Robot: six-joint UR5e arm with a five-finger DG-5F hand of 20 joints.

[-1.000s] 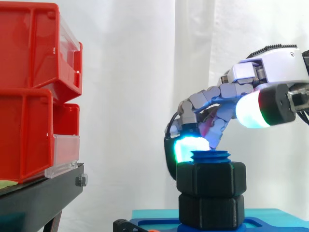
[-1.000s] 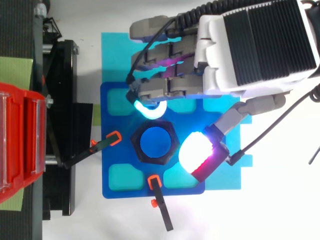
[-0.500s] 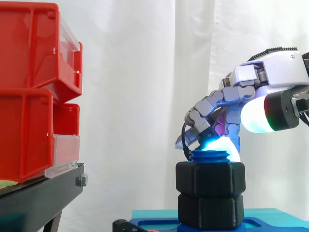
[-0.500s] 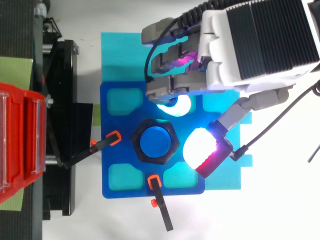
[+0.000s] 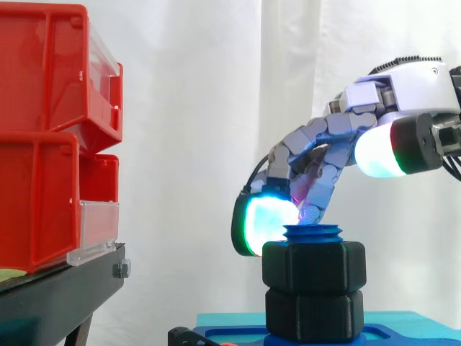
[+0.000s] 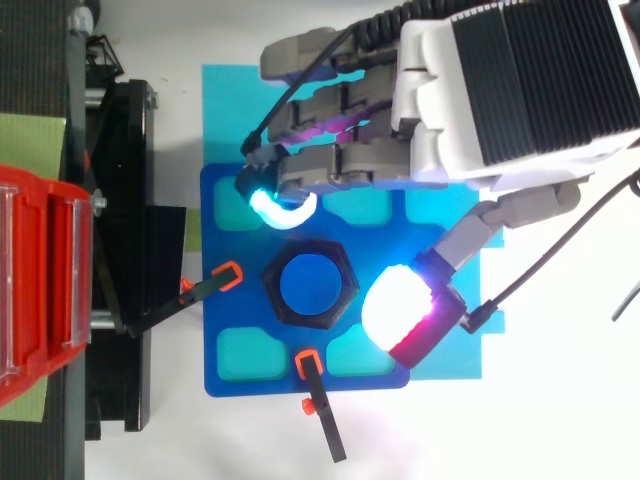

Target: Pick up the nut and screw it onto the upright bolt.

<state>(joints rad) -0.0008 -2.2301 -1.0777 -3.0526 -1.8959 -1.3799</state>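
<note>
A black hex nut (image 5: 314,265) sits threaded on the upright blue bolt (image 5: 313,233), above a second black hex piece (image 5: 314,313). From above, the nut (image 6: 272,285) rings the bolt's blue top (image 6: 309,283). My hand (image 6: 520,90) hovers over and behind it, open. Its cyan fingertips (image 5: 263,223) hang just left of the bolt's top, level with the nut's upper edge and, seen from above (image 6: 272,207), apart from the nut. The glowing thumb pad (image 6: 398,305) lies to the nut's right and well above it (image 5: 378,153).
The bolt stands on a blue baseplate (image 6: 225,300) over a cyan mat (image 6: 225,110). Two black clamps with orange tips (image 6: 215,285) (image 6: 315,400) reach onto the plate. Red bins (image 5: 43,137) on a black stand (image 5: 65,295) rise at the left.
The fingers, drawn back over the bolt's top half a second ago, have stretched out leftward and lower again. The thumb has hardly moved. The nut sits as before.
</note>
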